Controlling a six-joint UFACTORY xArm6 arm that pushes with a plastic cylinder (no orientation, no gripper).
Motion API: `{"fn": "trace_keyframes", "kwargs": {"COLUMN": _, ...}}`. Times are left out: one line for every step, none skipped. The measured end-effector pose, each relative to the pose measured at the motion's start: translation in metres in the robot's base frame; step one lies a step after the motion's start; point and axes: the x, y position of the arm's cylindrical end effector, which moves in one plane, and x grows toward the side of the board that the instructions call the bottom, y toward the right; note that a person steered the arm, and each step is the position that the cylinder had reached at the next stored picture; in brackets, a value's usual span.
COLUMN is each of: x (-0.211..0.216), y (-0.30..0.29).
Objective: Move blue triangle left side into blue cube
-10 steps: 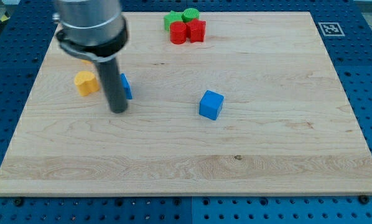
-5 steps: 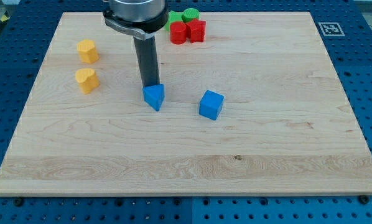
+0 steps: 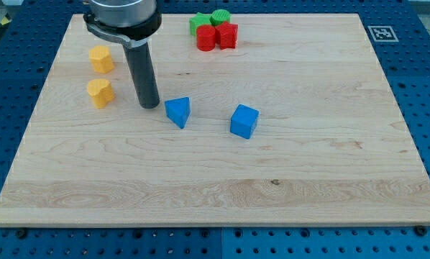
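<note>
1. Toward the view's upper left of the pale wooden bench, my tip, the lower end of the straight dark rod, rests on the surface; there is no gripper on this arm, so no open or closed state can be told.
2. Just to the view's right of my tip, apart from it by a narrow strip of bare wood, lies the small blue triangle block, with one point facing the view's bottom.
3. Further to the view's right, at nearly the same height in the view, sits the small blue cube block; it is clearly apart from the blue triangle, with bare wood between them.
4. To the view's left of my tip, near but not touching, stands a small yellow block of rounded, heart-like shape.
5. Above that one, toward the view's top, stands a second yellow block; its exact shape is hard to make out.
6. At the view's top, well apart from my tip, four blocks huddle together: a red cylinder-like block and a red block in front, a green block and a green round block behind, all touching or nearly so.
7. A black-and-white square marker sits just beside the bench's upper right corner, on the blue perforated surface beneath the bench.
</note>
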Motion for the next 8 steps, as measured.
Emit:
{"fn": "trace_keyframes", "kwargs": {"x": 0.005, "y": 0.0}}
{"fn": "trace_keyframes", "kwargs": {"x": 0.007, "y": 0.0}}
{"fn": "trace_keyframes", "kwargs": {"x": 0.011, "y": 0.018}}
{"fn": "trace_keyframes", "kwargs": {"x": 0.017, "y": 0.048}}
{"fn": "trace_keyframes", "kwargs": {"x": 0.017, "y": 0.069}}
{"fn": "trace_keyframes", "kwargs": {"x": 0.021, "y": 0.06}}
{"fn": "trace_keyframes", "kwargs": {"x": 0.039, "y": 0.029}}
{"fn": "trace_keyframes", "kwargs": {"x": 0.052, "y": 0.045}}
